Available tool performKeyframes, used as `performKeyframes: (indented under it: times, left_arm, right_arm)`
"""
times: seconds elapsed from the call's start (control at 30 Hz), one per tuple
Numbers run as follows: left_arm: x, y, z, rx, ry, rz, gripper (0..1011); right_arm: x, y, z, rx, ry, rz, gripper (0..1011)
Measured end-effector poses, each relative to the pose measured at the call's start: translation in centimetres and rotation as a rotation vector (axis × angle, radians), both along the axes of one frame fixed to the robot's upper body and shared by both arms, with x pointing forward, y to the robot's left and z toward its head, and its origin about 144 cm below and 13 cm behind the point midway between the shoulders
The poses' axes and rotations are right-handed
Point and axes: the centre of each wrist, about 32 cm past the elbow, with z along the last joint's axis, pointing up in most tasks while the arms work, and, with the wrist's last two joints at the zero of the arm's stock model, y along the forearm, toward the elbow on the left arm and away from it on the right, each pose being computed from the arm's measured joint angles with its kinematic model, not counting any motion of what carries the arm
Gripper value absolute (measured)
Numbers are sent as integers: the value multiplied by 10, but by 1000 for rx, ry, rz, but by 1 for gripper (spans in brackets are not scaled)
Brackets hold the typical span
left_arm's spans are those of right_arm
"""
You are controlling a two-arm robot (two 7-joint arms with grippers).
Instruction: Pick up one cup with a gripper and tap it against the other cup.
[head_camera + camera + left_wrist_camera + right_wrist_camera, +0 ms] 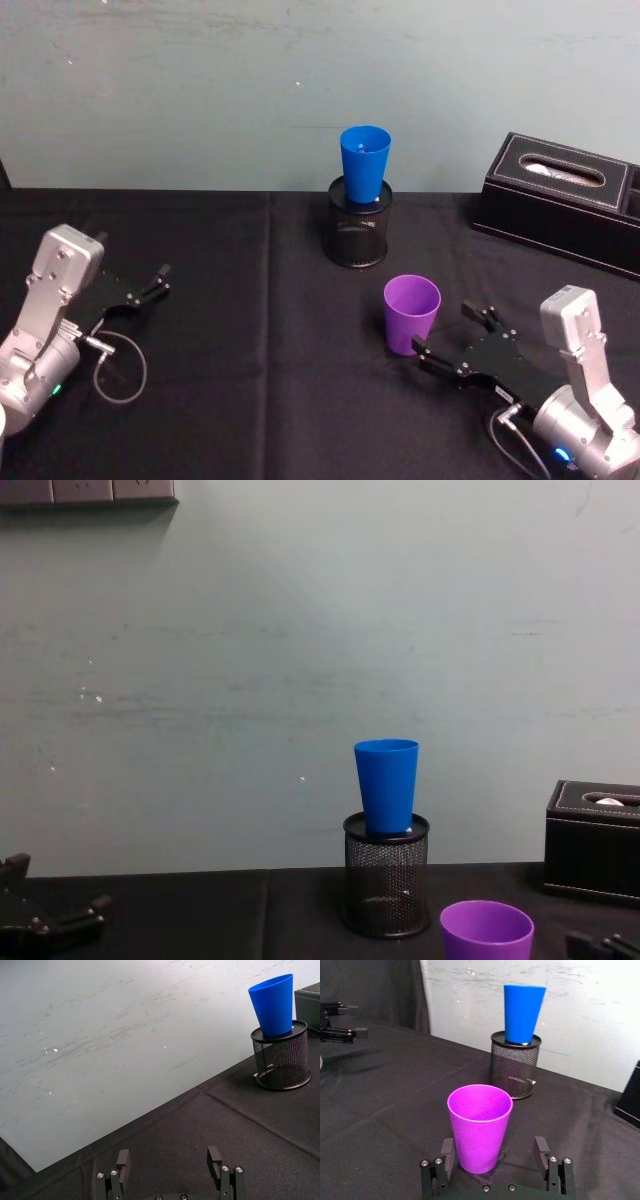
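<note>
The short purple cup (412, 313) stands upright on the black tablecloth, right of centre. My right gripper (445, 331) sits low on the table just in front of it, open. In the right wrist view the purple cup (480, 1127) is between the two fingers of the right gripper (493, 1146), close to one finger (447, 1152) and apart from the other. The tall blue cup (364, 165) stands upright on top of a black wire-mesh pen holder (359, 232) farther back. My left gripper (158, 282) rests open at the far left, holding nothing.
A black tissue box (565, 200) stands at the back right, near the pen holder. A pale wall (200, 90) runs along the table's far edge. Open black cloth (250, 350) lies between the two arms.
</note>
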Motion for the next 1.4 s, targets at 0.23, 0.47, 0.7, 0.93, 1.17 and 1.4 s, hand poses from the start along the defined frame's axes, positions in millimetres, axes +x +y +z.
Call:
performKeyframes:
  times: [0.23,0.47,0.7,0.93,1.17,1.4]
  left_arm:
    - [0,0,0,0,0,0,1011]
    - [0,0,0,0,0,0,1011]
    - [0,0,0,0,0,0,1011]
    - [0,0,0,0,0,0,1011]
    - [0,0,0,0,0,0,1011]
    - [0,0,0,0,0,0,1011]
  right_arm:
    - [5,5,-1,1,-7,23,1004]
    - [12,9,-2,10,-10,35,1004]
    - [20,11,-1,17,-12,53,1004]
    - [29,14,1,21,-15,67,1004]
    - [37,16,1,23,-12,77,1004]
    - [41,17,0,28,-4,87,1004]
